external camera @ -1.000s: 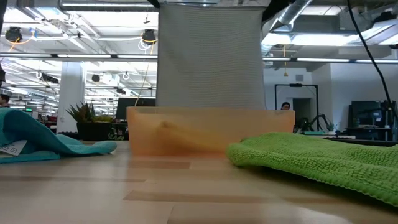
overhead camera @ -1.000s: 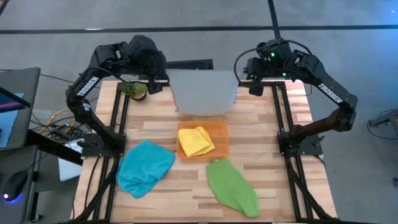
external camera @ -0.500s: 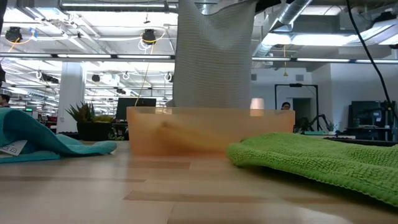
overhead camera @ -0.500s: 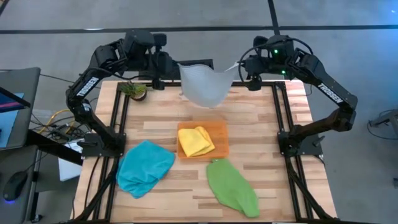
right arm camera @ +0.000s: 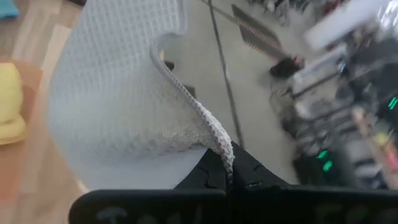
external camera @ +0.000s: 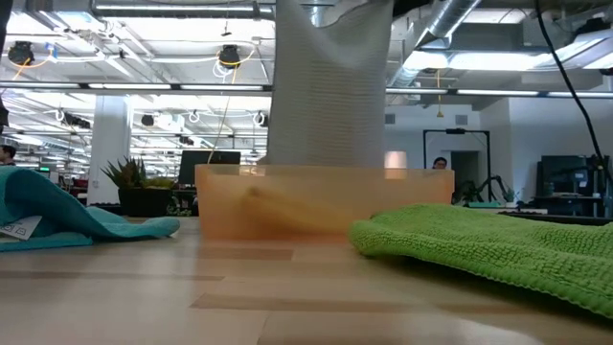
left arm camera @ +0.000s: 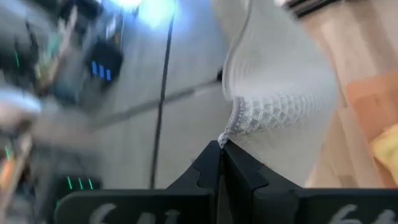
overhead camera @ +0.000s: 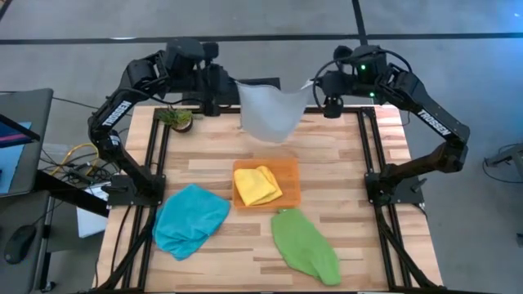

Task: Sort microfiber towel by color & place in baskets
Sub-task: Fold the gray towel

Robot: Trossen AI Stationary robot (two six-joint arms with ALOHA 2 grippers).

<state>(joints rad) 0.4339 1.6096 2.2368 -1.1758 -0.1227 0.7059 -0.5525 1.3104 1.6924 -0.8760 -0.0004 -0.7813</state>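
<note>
Towel, pale grey (overhead camera: pixel 268 114): I have it hanging between both arms over the far end of the table (overhead camera: pixel 327 175), well above the wood. Left gripper (overhead camera: pixel 222 91) is pinched shut on one top corner, right gripper (overhead camera: pixel 320 91) pinched shut on the other. In each wrist view a hemmed edge of waffle-weave cloth runs straight into the closed fingertips (left arm camera: pixel 219 163).

Handling notes: soft, limp, light. It sags into a U between the two holds and drapes straight down in the low view, so it has no stiffness of its own. Textured weave should grip well; slip looks unlikely, though each hold is only on a thin hem. Corners are the right place to hold: anywhere mid-cloth would bunch it.

Other cloths: yellow towel (overhead camera: pixel 257 185) crumpled in the orange tray (overhead camera: pixel 288 173); blue towel (overhead camera: pixel 189 219) on the table nearer the left arm; green towel (overhead camera: pixel 304 244) just beside the tray's near edge, toward the right.

Risk, my judgement: the hanging tail may drag across the tray or the small plant (overhead camera: pixel 176 119) when lowered.

Tray looks about one towel wide; grey cloth would need folding to fit.
</note>
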